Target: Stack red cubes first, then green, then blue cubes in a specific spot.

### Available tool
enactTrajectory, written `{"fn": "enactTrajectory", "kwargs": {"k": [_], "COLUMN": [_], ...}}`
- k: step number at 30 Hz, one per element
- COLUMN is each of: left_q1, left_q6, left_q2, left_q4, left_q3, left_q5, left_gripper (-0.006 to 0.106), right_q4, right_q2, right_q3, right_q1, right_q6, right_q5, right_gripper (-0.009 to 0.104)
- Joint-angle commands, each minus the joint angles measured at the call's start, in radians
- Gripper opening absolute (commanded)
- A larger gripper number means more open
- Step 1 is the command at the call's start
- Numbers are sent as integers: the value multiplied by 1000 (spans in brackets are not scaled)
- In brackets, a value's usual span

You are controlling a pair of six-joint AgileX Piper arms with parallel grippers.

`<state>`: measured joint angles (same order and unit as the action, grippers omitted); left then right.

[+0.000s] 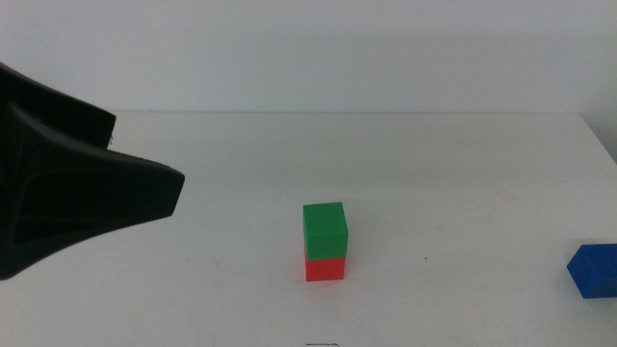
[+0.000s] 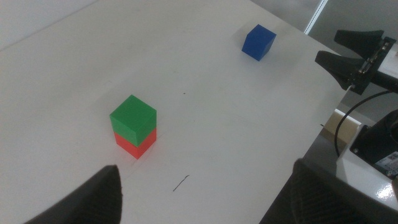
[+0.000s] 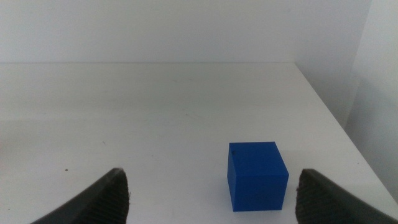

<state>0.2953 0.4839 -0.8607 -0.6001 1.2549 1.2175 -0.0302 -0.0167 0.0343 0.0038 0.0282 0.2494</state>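
— Underneath it all? 
— Smooth white table [image 1: 463, 193], plain but for a few small dark marks.
— Resting straight on it?
— Near the middle, red cube [image 1: 325, 267], flat on the surface, topped by green cube [image 1: 325, 231]. Well apart, by the right edge, blue cube [image 1: 594, 271], alone and flat.

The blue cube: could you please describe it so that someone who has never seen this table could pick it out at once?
On the white table, a two-cube stack sits near the middle: the green cube on the red cube. Far to the right of it, at the table's edge, the blue cube stands alone ahead of and below the open right gripper. It is the only blue, unstacked cube.
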Motion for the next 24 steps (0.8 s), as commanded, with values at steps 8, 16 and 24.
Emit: {"fn": "enactTrajectory", "kwargs": {"k": [8,16,24], "left_q1": [2,2,2], "left_q6": [-3,-3,-3], "left_q2": [0,0,0], "left_q4": [-48,-48,-48], "left_q3": [20,20,20], "left_q5": [-48,-48,-48], "left_gripper": [92,92,92], "right_q4": [-1,-1,-1], "right_q2": [130,467,827], "right_q3": [-249,-702,-1106], "right_q1": [1,1,1], "right_q6": [-8,-9,-4], "right_q5": [167,588,992], "right_gripper": [87,87,87]}}
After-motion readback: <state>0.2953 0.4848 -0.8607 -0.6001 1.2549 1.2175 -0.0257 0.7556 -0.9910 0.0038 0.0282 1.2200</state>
